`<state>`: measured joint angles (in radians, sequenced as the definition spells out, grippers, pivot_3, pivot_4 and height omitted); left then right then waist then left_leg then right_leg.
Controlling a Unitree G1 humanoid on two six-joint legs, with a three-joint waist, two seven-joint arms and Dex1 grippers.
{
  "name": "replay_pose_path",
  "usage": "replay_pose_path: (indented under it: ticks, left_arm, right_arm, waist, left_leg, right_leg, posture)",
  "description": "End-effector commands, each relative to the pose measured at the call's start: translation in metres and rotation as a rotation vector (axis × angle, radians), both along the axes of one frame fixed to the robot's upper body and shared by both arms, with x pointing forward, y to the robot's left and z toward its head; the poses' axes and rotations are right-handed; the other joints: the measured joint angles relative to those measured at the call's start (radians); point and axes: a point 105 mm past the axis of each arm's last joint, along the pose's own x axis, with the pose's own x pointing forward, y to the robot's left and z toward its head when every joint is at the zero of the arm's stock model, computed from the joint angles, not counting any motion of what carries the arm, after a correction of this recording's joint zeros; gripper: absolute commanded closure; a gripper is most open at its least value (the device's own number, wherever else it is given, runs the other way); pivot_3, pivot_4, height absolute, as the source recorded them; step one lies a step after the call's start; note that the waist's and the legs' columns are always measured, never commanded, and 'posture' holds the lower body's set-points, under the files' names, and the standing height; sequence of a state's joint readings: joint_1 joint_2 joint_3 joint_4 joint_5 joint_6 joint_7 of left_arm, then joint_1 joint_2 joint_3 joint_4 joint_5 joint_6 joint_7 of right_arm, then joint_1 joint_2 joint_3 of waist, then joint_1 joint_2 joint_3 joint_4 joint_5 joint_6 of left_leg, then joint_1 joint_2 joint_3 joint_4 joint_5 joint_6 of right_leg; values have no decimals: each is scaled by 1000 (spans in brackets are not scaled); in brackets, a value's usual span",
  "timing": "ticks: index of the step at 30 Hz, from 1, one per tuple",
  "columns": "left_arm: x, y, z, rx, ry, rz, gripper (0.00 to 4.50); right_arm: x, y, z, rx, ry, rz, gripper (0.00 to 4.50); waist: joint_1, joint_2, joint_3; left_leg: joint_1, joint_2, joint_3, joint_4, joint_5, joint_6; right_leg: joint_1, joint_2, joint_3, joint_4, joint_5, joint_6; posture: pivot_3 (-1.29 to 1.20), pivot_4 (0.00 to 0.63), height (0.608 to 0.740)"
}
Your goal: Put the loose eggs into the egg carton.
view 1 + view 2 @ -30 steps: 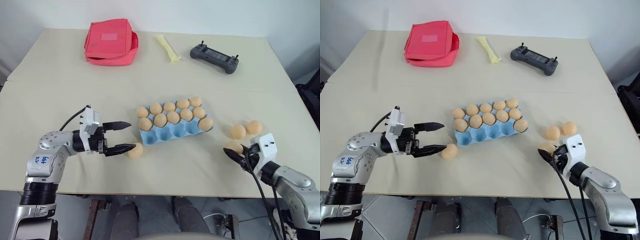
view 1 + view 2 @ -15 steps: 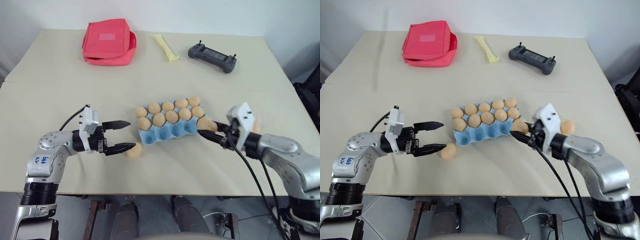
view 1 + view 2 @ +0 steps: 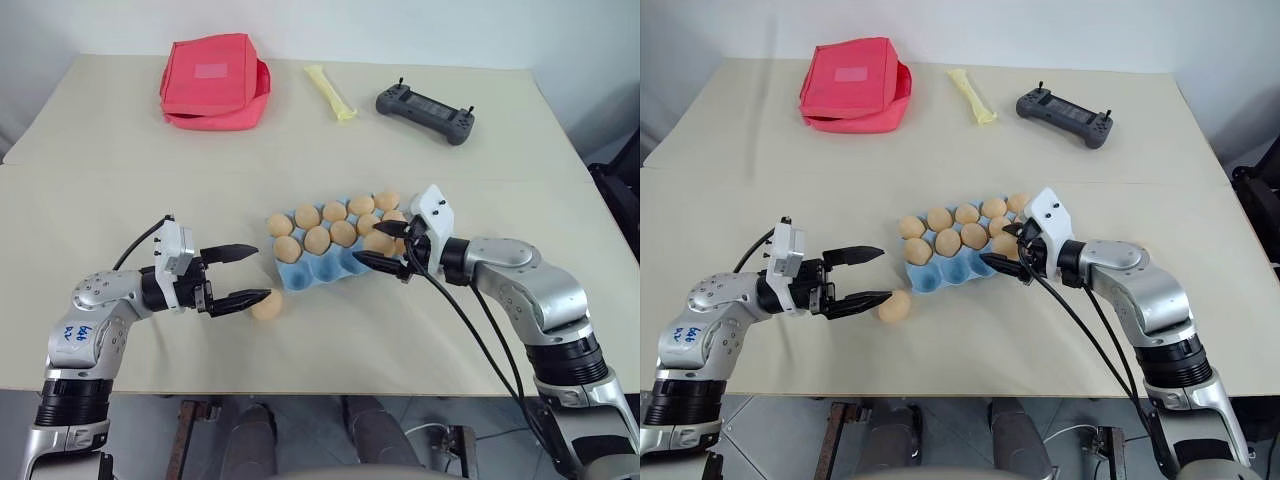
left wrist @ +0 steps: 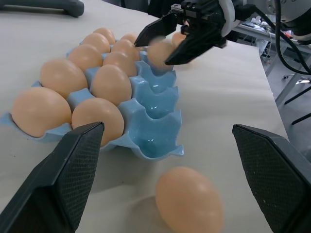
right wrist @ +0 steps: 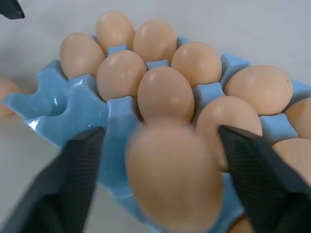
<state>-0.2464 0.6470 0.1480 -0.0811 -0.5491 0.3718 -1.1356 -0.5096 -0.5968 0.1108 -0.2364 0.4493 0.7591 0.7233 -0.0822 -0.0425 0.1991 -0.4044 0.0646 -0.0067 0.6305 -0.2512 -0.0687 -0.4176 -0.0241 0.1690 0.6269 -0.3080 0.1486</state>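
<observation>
The light blue egg carton (image 3: 322,270) lies mid-table, its two far rows full of tan eggs and the near row's left cups bare. My right gripper (image 3: 366,243) hovers over the near row's right end, fingers (image 5: 73,189) spread wide. A blurred egg (image 5: 170,179) sits between them, clear of at least one finger. Left of the carton, my left gripper (image 3: 262,271) is open and level. One loose egg (image 3: 266,306) rests on the table at its lower fingertip and lies just in front of the carton (image 4: 150,141) in the left wrist view.
At the table's far side lie a red fabric pouch (image 3: 213,82), a yellow strip (image 3: 330,94) and a black handheld controller (image 3: 425,110). The table's front edge runs just behind both arms.
My right gripper carried an egg up and leftward from the table's right side to the carton, and its fingers have now spread. The left gripper stayed still.
</observation>
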Motion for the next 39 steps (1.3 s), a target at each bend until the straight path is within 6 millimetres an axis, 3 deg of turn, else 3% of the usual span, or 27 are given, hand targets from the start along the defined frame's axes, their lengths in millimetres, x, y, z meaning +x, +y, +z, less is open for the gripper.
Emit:
replay_pose_path:
  ticks: [1,7,20,24,28,39]
  left_arm:
    - [-4,-2,11,-12,-41,-14,0]
    - [2,-5,11,-16,-38,-35,0]
    - [16,-10,14,-19,-44,-60,0]
    - [15,-10,14,-18,-44,-64,0]
    - [13,-11,13,-14,-42,-71,0]
    - [9,-11,14,-10,-47,-66,0]
  right_arm:
    - [-8,-6,21,7,-67,2,45]
    - [-27,-29,32,6,-94,-49,45]
    - [-90,-142,-2,-105,79,-394,45]
    - [-101,-158,-13,-110,119,-457,45]
    - [-97,-158,-17,-89,117,-478,45]
    - [-46,-150,-16,-17,18,-523,45]
  waist:
    - [0,0,0]
    - [4,0,0]
    - [26,0,0]
    - [23,0,0]
    - [22,0,0]
    - [22,0,0]
  left_leg:
    - [0,0,0,0,0,0]
    - [0,0,0,0,0,0]
    - [2,0,0,1,-1,0]
    - [2,0,0,3,-1,0]
    - [2,0,0,4,0,1]
    - [2,0,0,5,1,1]
  right_leg:
    - [0,0,0,0,0,0]
    - [0,0,0,0,0,0]
    - [3,0,0,-1,-2,-2]
    - [4,0,0,-2,-4,-5]
    - [4,0,1,-2,-4,-7]
    - [5,0,2,-3,-4,-10]
  posture:
    - [0,150,740]
    - [0,150,740]
    - [0,150,740]
    - [0,150,740]
    - [0,150,740]
    - [0,150,740]
